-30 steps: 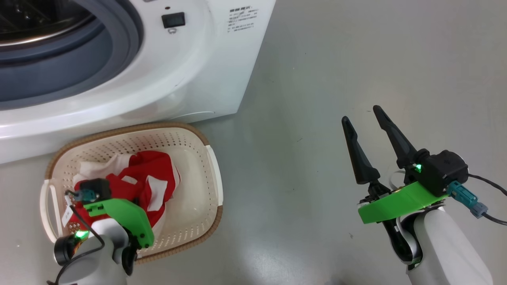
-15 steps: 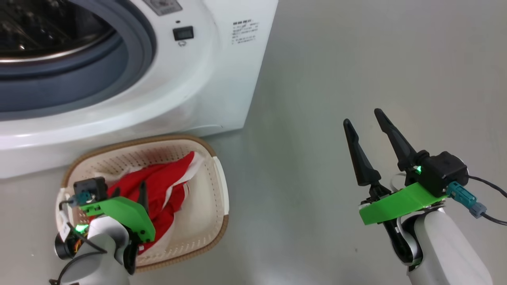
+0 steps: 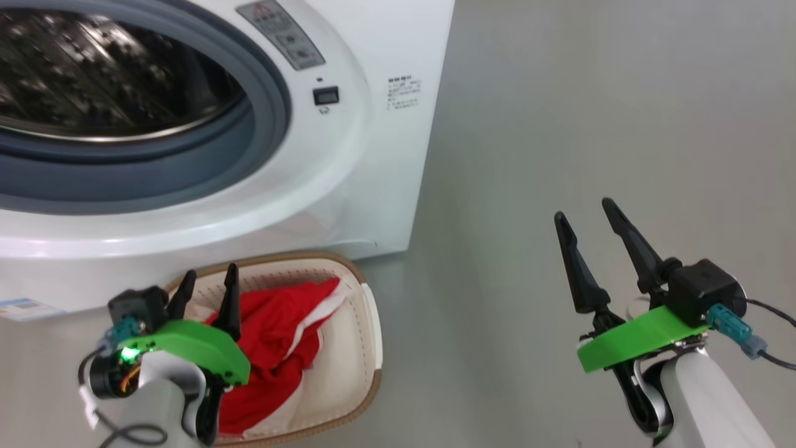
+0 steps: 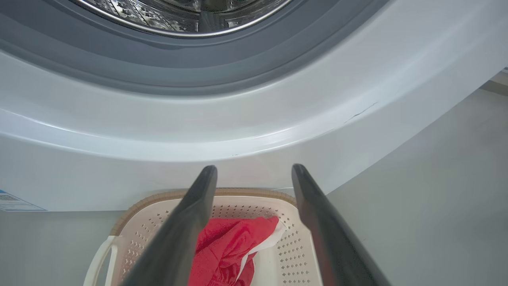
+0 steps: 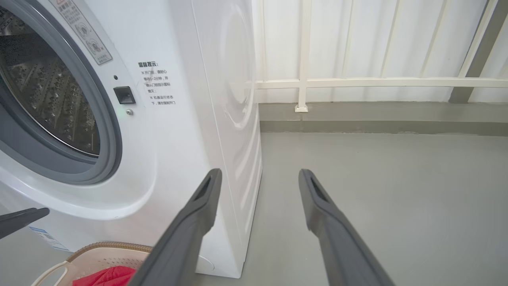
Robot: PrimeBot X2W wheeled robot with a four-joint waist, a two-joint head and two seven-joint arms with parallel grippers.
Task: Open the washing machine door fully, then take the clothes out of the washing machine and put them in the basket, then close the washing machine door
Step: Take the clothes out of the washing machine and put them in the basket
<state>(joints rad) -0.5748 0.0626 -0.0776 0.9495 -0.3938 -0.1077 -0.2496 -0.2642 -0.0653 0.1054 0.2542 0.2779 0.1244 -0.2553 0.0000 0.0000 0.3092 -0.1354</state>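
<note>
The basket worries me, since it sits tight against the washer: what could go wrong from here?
The left end effector, open, hangs just over the red clothes; a finger could snag the fabric and drag it out of the basket on the way up.
The basket stands close under the washing machine front, so an arm swinging past may knock it.
Part of the drum is dark; a garment could be left behind.

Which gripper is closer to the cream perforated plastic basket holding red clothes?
The left. The left gripper hovers just above the basket, over the red clothes; the right gripper is well off to its right, above grey floor.
</note>
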